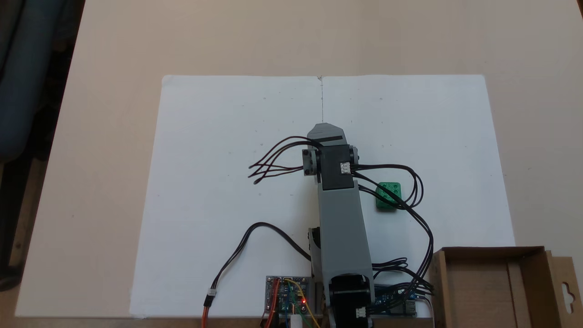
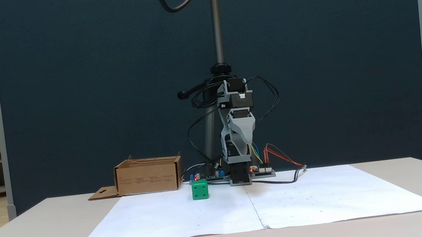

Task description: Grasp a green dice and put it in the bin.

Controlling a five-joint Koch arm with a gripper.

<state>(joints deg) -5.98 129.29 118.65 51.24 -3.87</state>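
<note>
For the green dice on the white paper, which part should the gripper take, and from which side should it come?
Probably from above, closing on two opposite vertical faces of the green dice. It sits flat on the white paper, apart from the bin, with bare paper around it. Black cables pass across it in the view from above, so descend carefully.

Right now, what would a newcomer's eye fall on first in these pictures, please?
First, the bright green dice on the white paper, beside the folded grey arm in both fixed views. Next, the brown cardboard bin near the arm's base, with nothing visible inside.
</note>
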